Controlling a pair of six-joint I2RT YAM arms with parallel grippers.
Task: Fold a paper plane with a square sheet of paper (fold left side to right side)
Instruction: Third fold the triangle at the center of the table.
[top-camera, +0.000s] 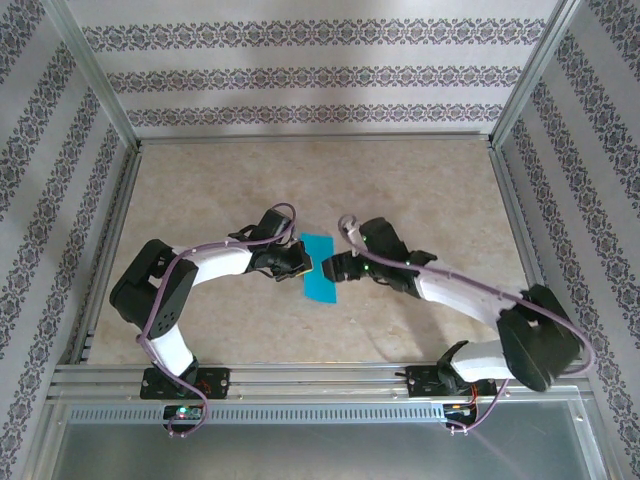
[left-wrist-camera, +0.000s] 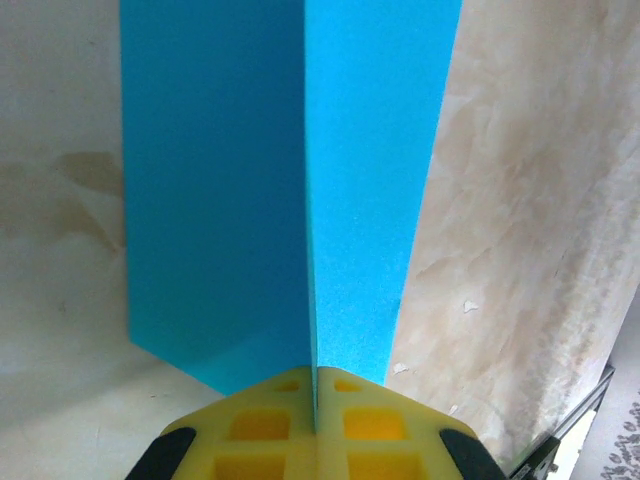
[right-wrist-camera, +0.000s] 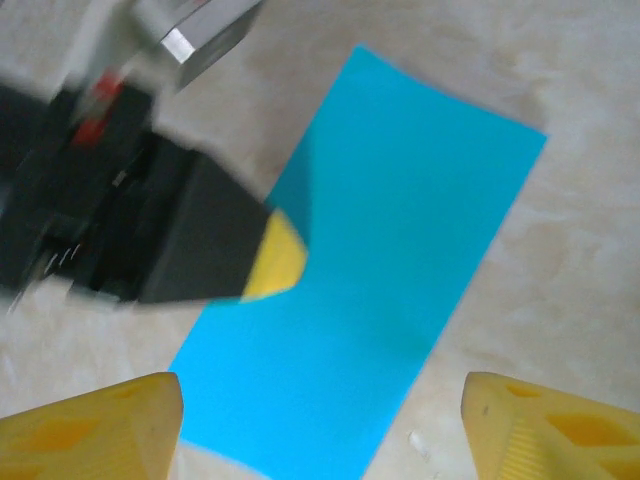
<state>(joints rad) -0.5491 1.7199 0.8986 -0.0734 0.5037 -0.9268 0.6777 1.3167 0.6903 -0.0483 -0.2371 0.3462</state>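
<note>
Yellow fingers (left-wrist-camera: 262, 425) of the left gripper (left-wrist-camera: 315, 385) press together on the near edge of the square sheet of paper (left-wrist-camera: 220, 200), pinching it where a straight crease divides two teal panels. The right wrist view gives its outline instead: a narrow rectangle on the marbled table (top-camera: 420, 190). The right gripper (right-wrist-camera: 320, 400) hangs over it, fingers wide apart. From above, the sheet lies between both grippers.

text: none legible | labels: none | numbers: none (all three views checked)

Teal-blue paper (top-camera: 320, 270); yellow pincer pads (right-wrist-camera: 100, 425) — marbled beige table (top-camera: 420, 190).
</note>
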